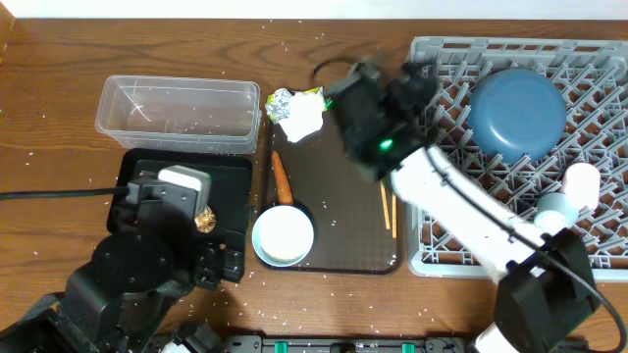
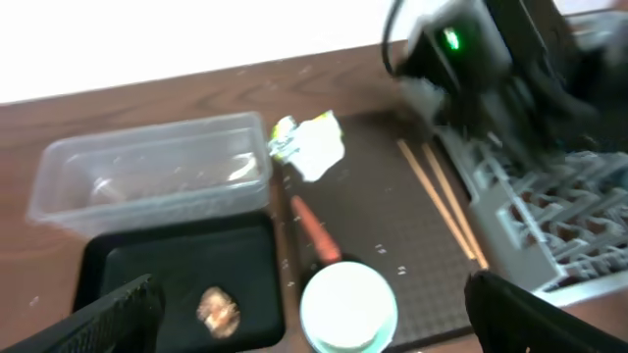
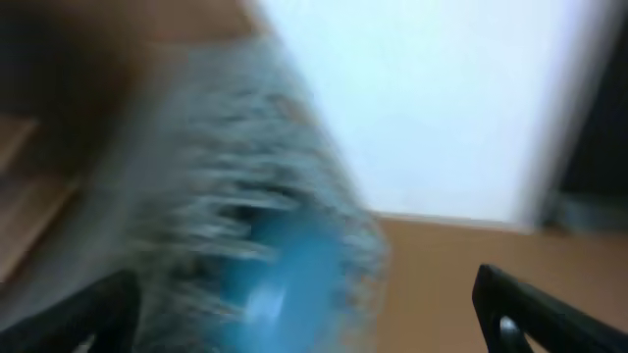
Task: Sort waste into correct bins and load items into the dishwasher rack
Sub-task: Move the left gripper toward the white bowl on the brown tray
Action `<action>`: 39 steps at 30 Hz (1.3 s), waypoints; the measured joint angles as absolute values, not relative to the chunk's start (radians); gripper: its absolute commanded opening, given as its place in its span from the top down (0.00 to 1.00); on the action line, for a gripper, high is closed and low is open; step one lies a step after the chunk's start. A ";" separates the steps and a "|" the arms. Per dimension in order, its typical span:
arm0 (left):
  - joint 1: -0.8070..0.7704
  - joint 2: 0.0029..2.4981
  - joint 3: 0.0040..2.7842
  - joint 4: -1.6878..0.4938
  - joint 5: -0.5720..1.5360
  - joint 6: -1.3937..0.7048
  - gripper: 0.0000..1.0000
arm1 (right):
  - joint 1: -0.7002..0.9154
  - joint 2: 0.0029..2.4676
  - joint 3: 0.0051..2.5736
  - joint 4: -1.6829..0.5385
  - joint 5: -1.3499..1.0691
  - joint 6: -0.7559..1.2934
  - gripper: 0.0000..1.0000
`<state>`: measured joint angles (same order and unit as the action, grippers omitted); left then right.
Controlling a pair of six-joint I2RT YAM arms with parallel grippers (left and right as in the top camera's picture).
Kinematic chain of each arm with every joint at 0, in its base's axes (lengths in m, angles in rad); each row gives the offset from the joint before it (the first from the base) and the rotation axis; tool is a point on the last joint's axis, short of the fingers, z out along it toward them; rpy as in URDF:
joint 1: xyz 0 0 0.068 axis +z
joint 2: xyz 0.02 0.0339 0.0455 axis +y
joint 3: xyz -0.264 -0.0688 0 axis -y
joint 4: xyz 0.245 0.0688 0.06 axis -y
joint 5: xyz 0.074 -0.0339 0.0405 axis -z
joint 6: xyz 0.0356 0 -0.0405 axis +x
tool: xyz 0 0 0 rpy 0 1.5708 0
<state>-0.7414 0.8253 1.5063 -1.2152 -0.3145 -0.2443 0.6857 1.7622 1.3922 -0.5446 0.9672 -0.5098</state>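
My left gripper (image 2: 314, 328) is open and empty, held above the black tray (image 1: 231, 186) and the white bowl (image 1: 283, 235). A brown food scrap (image 1: 205, 220) lies in the black tray. The clear tub (image 1: 177, 113) stands behind it. The carrot (image 1: 282, 176), napkin (image 1: 302, 120), foil ball (image 1: 280, 103) and wrapper (image 1: 314, 95) lie on or by the brown serving tray (image 1: 339, 196), with the chopsticks (image 1: 389, 211) at its right. My right gripper (image 1: 417, 83) is open and blurred at the rack's (image 1: 589, 78) left edge. The blue plate (image 1: 517, 113), pink cup (image 1: 581, 183) and light-blue cup (image 1: 554, 208) sit in the rack.
Rice grains are scattered over the wooden table (image 1: 59, 78). A black cable (image 1: 49, 194) runs in from the left. The right wrist view is motion-blurred and shows the plate (image 3: 285, 275) among grey pegs.
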 measured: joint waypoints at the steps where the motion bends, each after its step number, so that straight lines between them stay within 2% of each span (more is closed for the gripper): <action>1: -0.741 0.826 1.506 -1.230 -0.332 -0.262 0.02 | 0.709 1.762 1.392 -0.603 0.886 -0.444 0.01; 8: -0.741 0.826 1.506 -1.282 -0.389 -0.324 0.02 | 0.743 1.760 1.391 -0.769 0.364 -0.008 0.01; 12: -0.741 0.826 1.506 -1.283 -0.390 -0.340 0.02 | 0.731 1.755 1.391 -0.776 0.082 0.134 0.02; 15: -0.741 0.826 1.506 -1.283 -0.388 -0.341 0.02 | 0.724 1.752 1.391 -0.769 -0.025 0.213 0.04; 20: -0.741 0.830 1.491 -1.312 -0.388 -0.342 0.02 | 0.721 1.751 1.391 -0.770 -0.139 0.286 0.09; 23: -0.741 0.846 1.478 -1.339 -0.387 -0.352 0.02 | 0.721 1.751 1.391 -0.794 -0.200 0.304 0.19; 25: -0.741 0.865 1.478 -1.349 -0.387 -0.373 0.01 | 0.721 1.751 1.391 -0.815 -0.218 0.313 0.22; 32: -0.741 0.937 1.449 -1.385 -0.376 -0.471 0.08 | 0.670 1.660 1.390 -0.815 -0.221 0.352 0.18; 39: -0.741 1.046 1.353 -1.317 -0.287 -0.490 0.11 | 0.494 1.346 1.391 -0.871 -0.081 0.458 0.13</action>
<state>-0.7410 1.0462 1.3529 -1.3167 -0.2871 -0.4900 0.4938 1.3460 1.3911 -0.8715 -0.0811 0.4580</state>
